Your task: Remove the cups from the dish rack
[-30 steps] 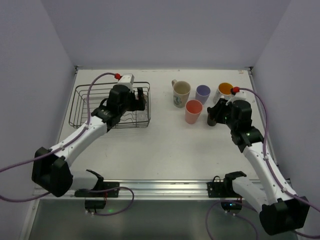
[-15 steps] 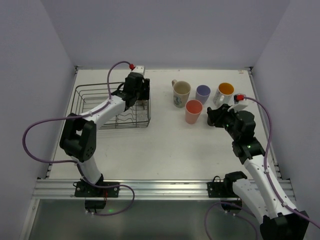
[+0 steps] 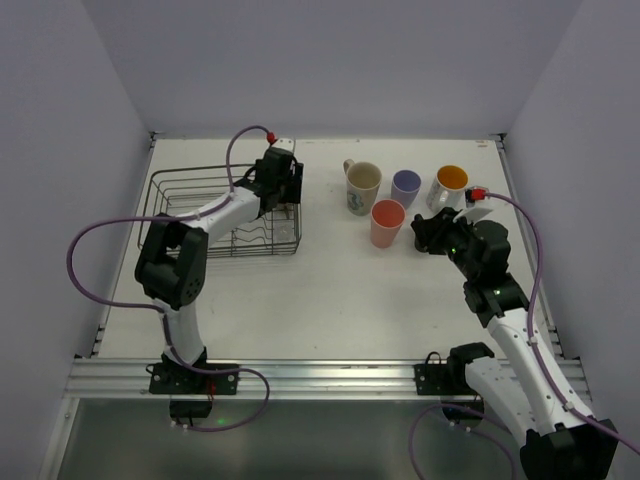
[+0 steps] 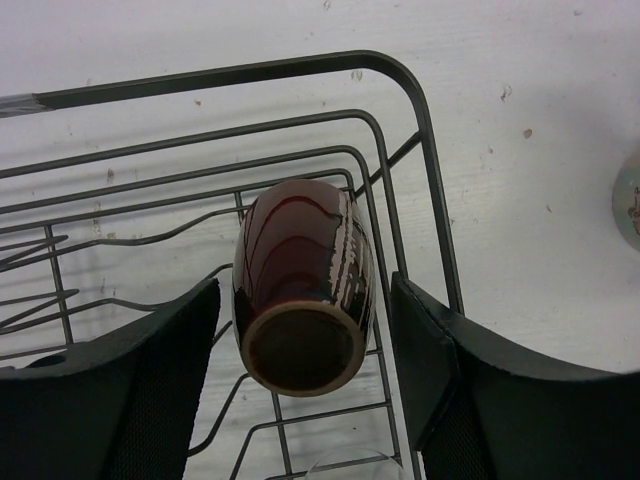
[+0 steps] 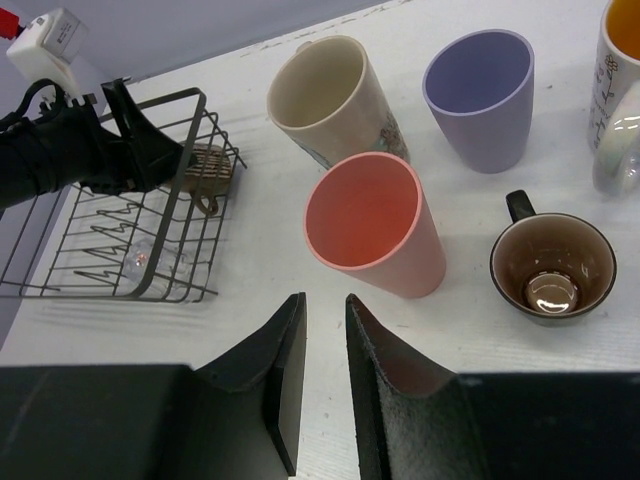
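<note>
The left hand (image 4: 305, 285), fingers apart, straddles the glossy brown ceramic cup (image 4: 298, 330) lying sideways in a corner of the dark wire dish rack (image 4: 432, 170). Centre, clamp its body, then lift clear of the wires.

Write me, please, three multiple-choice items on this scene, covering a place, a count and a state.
1. Where is the brown cup? A on a shelf; B in a sink; C in a corner of the dish rack.
2. How many cups stand on the table outside the rack? A three; B five; C seven.
3. How is the left gripper? A open, a finger on each side of the brown cup; B shut on the cup; C shut and empty.
Key: 1C, rack wires surround it; 2B, cream mug, lavender tumbler, pink tumbler, black mug and orange-lined mug; 3A, the fingers stand wide apart beside it.
</note>
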`<move>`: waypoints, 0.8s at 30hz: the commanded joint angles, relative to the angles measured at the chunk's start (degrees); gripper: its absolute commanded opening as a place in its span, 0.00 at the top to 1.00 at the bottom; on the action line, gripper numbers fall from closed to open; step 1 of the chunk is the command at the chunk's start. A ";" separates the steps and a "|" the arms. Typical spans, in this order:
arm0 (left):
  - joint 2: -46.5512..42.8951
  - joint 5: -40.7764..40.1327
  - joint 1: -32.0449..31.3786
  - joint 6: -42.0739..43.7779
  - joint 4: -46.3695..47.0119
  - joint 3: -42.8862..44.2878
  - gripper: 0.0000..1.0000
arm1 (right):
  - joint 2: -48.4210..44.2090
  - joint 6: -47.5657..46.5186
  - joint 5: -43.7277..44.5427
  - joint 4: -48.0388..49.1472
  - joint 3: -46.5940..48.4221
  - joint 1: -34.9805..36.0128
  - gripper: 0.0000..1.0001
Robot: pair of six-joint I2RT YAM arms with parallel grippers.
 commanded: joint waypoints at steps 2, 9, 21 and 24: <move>1.15 -1.61 0.82 0.79 0.81 2.49 0.31 | -0.09 0.42 -0.56 2.16 0.27 0.03 0.74; 0.89 -1.17 1.17 0.52 0.72 2.49 0.58 | -0.18 0.42 -0.82 2.33 0.18 0.03 0.74; -9.82 -0.91 1.96 -0.09 -2.44 4.26 0.93 | -1.32 6.21 -11.62 7.24 -0.35 0.38 0.66; -12.71 -0.21 1.96 -0.88 -3.06 2.77 0.96 | -1.59 9.90 -13.74 11.64 -1.49 1.43 0.59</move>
